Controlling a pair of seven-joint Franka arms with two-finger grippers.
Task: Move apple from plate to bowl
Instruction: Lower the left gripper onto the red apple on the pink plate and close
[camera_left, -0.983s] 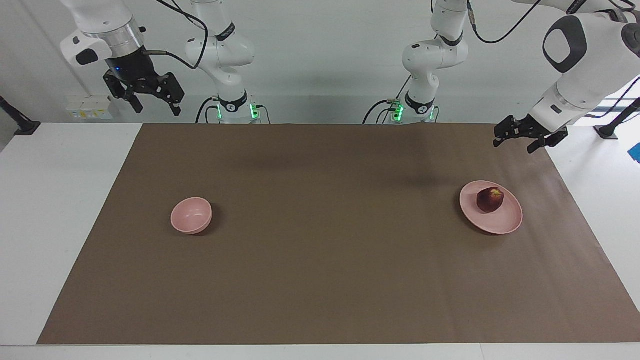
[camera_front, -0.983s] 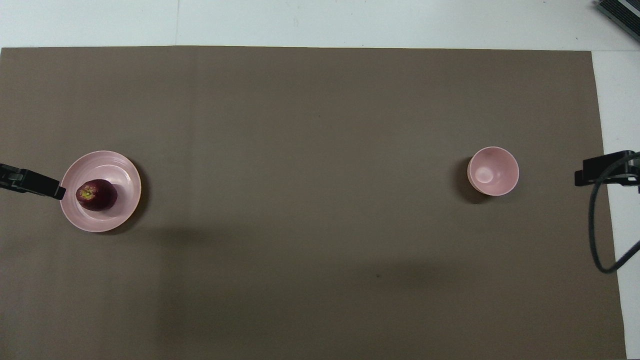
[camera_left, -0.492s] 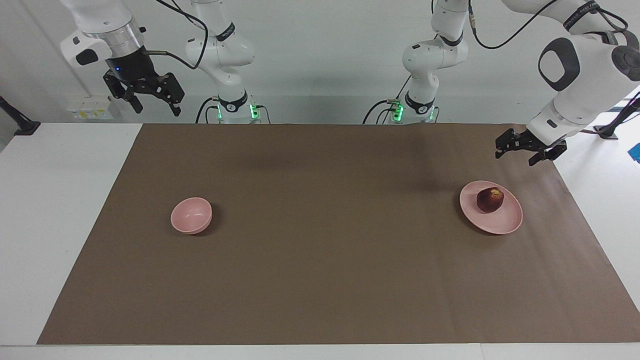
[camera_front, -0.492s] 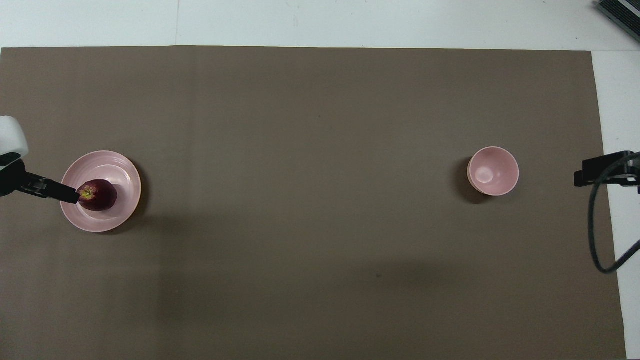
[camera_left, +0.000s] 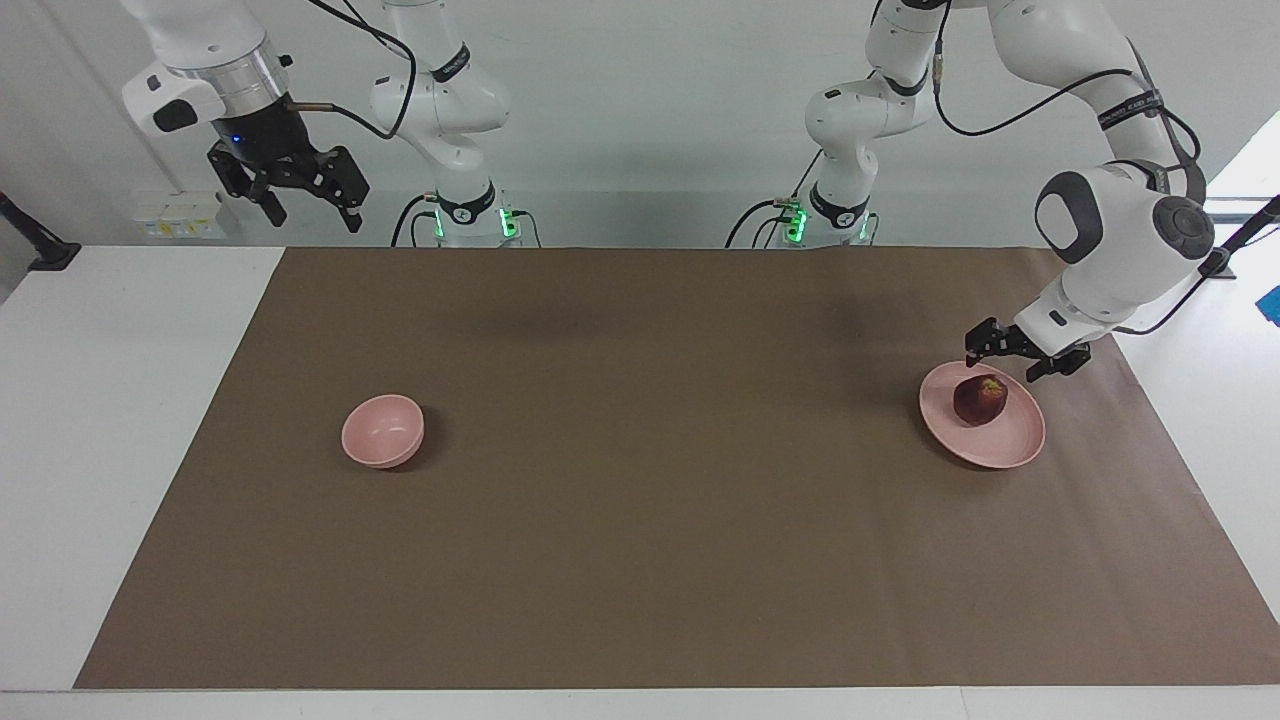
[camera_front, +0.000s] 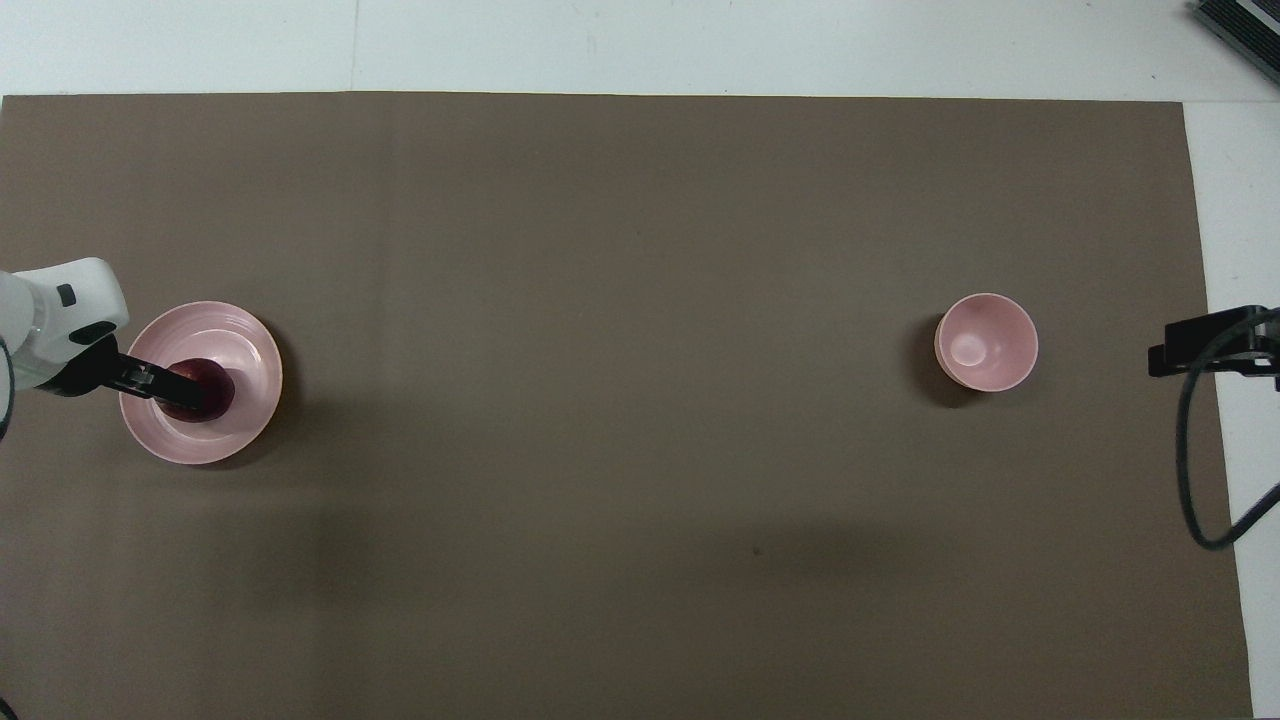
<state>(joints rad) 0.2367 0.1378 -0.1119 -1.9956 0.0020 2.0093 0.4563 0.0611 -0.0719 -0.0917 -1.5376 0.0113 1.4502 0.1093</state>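
Note:
The dark red apple (camera_left: 980, 400) lies on the pale pink plate (camera_left: 992, 444) toward the left arm's end of the table. My left gripper (camera_left: 1006, 362) is open just above the apple, its fingers spread to either side of the apple's top and not closed on it. In the overhead view the left gripper (camera_front: 183, 386) covers part of the apple (camera_front: 212, 398) on the plate (camera_front: 243, 338). The small pink bowl (camera_left: 383, 431) stands empty toward the right arm's end and shows in the overhead view (camera_front: 986, 342) too. My right gripper (camera_left: 290, 195) waits open, raised beside the mat (camera_front: 1200, 345).
A brown mat (camera_left: 640, 520) covers most of the white table. A black cable loop (camera_front: 1195, 480) hangs from the right arm past the mat's edge. Nothing else lies between the plate and the bowl.
My left gripper has come down and moved in over the plate, from beside it to just above the apple. The apple, plate, bowl and right arm have not moved.

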